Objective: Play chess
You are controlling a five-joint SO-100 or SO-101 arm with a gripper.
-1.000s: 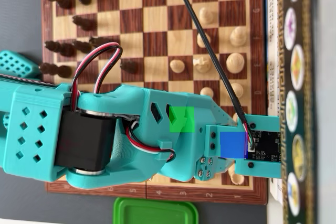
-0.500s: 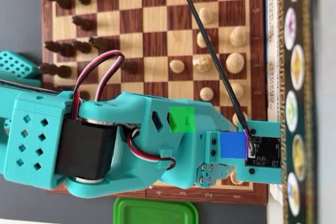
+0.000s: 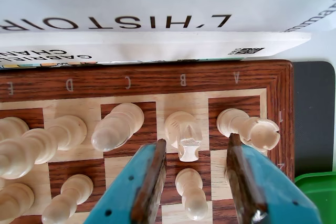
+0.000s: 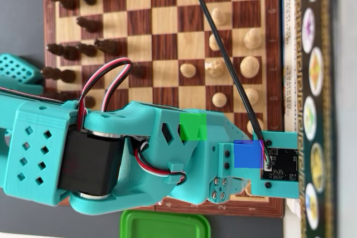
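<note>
In the wrist view my gripper (image 3: 195, 145) hangs open over the near corner of the wooden chessboard (image 3: 157, 81). Between its teal fingers (image 3: 149, 182) stands a white pawn (image 3: 191, 192), touching neither of them. Just beyond the fingertips is a white knight (image 3: 183, 132). A white bishop (image 3: 117, 127) stands to the left and a rook (image 3: 231, 121) to the right. In the overhead view my teal arm (image 4: 167, 149) covers the lower part of the chessboard (image 4: 167, 20) and hides the gripper. Dark pieces (image 4: 70, 53) line the left side there, white pieces (image 4: 249, 66) the right.
A green lidded container (image 4: 165, 224) lies just below the board's lower edge and shows at the wrist view's lower right corner (image 3: 317, 192). A printed book or box (image 4: 315, 82) runs along the board's right side. A black cable (image 4: 223, 43) crosses above the white pieces.
In the overhead view the arm's wrist has shifted slightly down, toward the board's lower edge. No piece has moved.
</note>
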